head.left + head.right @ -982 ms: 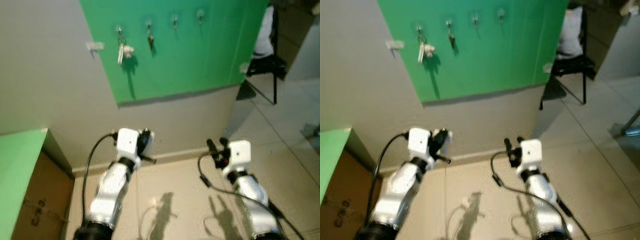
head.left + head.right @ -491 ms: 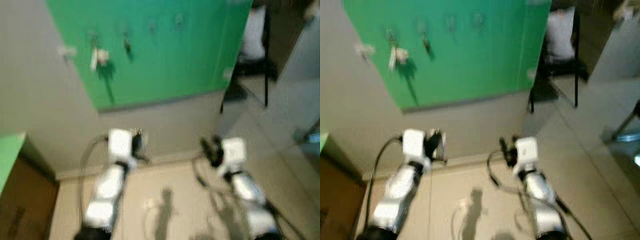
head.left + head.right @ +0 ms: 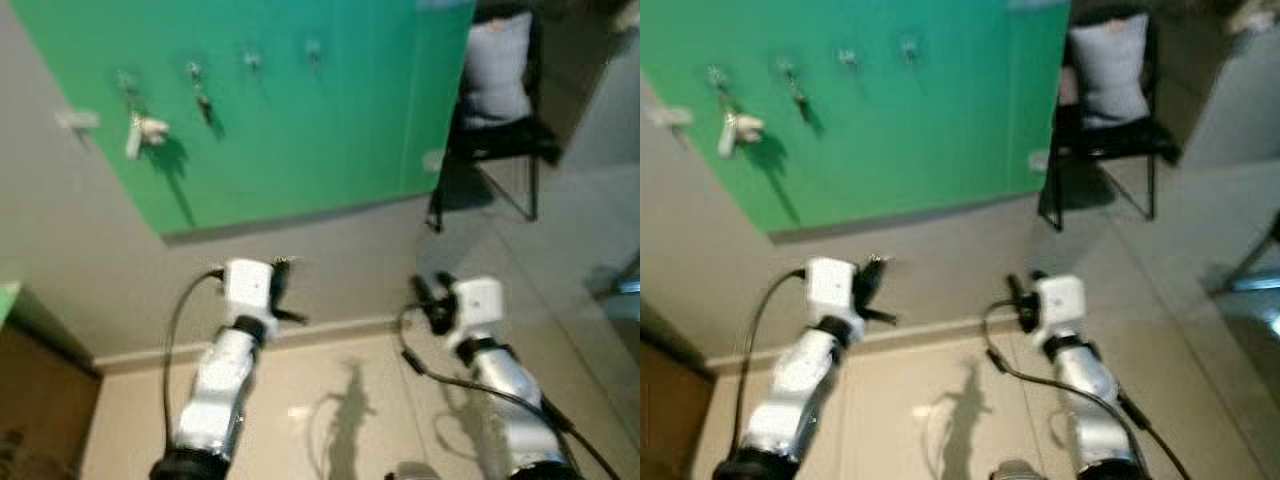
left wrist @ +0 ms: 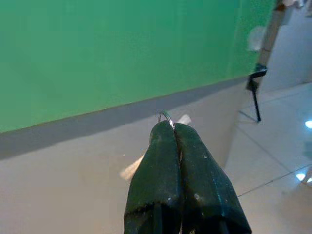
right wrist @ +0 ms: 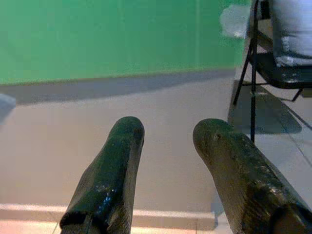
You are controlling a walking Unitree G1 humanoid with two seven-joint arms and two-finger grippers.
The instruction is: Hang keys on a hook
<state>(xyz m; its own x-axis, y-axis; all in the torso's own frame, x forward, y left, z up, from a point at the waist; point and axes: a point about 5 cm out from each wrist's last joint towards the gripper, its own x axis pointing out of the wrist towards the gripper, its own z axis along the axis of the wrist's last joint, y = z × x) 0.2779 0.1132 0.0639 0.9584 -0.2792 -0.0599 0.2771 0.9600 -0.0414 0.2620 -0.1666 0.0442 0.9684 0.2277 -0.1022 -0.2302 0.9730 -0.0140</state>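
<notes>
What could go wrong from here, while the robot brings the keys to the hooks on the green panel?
1. The left tool pinches only the thin key ring at its very tips, so the keys may slip out on the way up.
2. The hooks sit high on the green panel, well above both tools, so the reach may be long and hard to aim.
3. Two hooks already carry keys; choosing one of those might knock them off.
</notes>
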